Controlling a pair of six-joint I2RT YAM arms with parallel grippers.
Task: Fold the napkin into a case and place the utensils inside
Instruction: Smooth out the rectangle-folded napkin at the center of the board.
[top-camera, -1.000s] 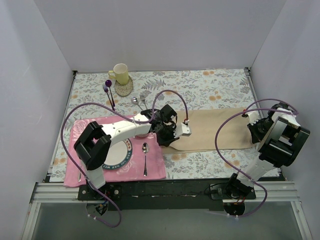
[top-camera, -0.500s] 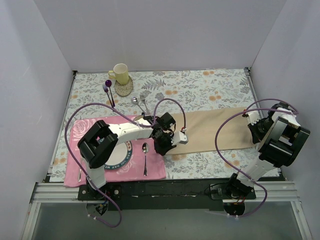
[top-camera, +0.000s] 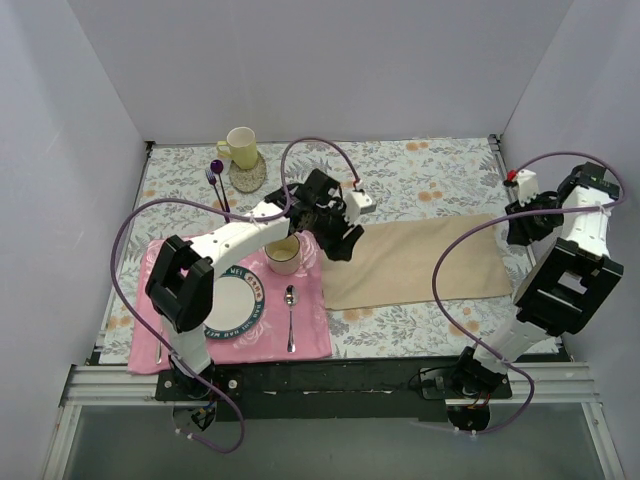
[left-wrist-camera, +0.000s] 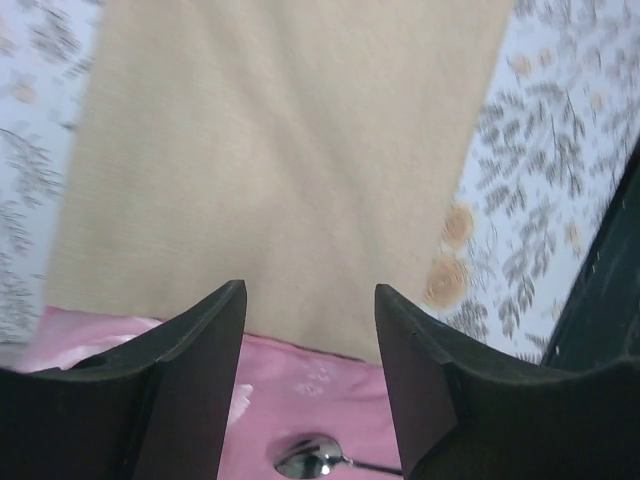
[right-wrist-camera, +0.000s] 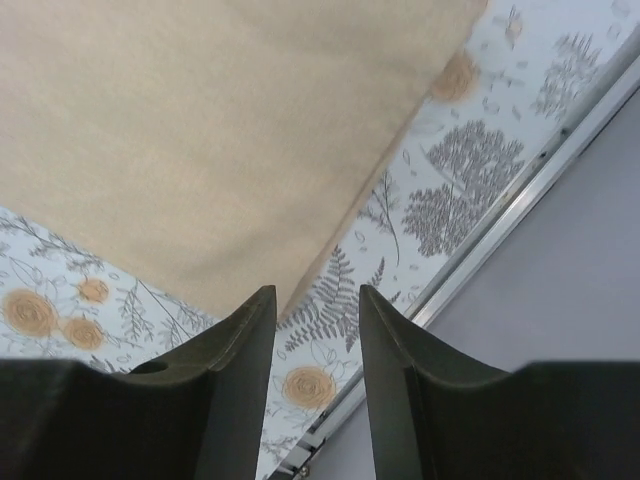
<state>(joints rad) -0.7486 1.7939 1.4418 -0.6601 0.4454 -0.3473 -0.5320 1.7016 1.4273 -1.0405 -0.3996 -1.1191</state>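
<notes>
The beige napkin (top-camera: 420, 262) lies flat as a wide rectangle on the floral tablecloth, its left edge over the pink placemat (top-camera: 310, 335). My left gripper (top-camera: 340, 240) hovers open and empty above that left edge; its wrist view shows the napkin (left-wrist-camera: 290, 150) beyond the gripper (left-wrist-camera: 310, 295). My right gripper (top-camera: 518, 225) is open and empty above the napkin's right end. Its wrist view shows the napkin's corner (right-wrist-camera: 200, 130) and the gripper (right-wrist-camera: 315, 295). The small silver spoon and fork are hidden under my left arm.
A plate (top-camera: 215, 318), a tan cup (top-camera: 284, 256) and a long silver spoon (top-camera: 290, 315) lie on the placemat; the spoon's bowl shows in the left wrist view (left-wrist-camera: 310, 457). A yellow mug (top-camera: 240, 147) and a purple-handled fork (top-camera: 216, 182) stand at the back left.
My left gripper has lifted off the napkin's left end and moved back. My right arm has risen and swung away from the napkin's right edge. The napkin lies flatter.
</notes>
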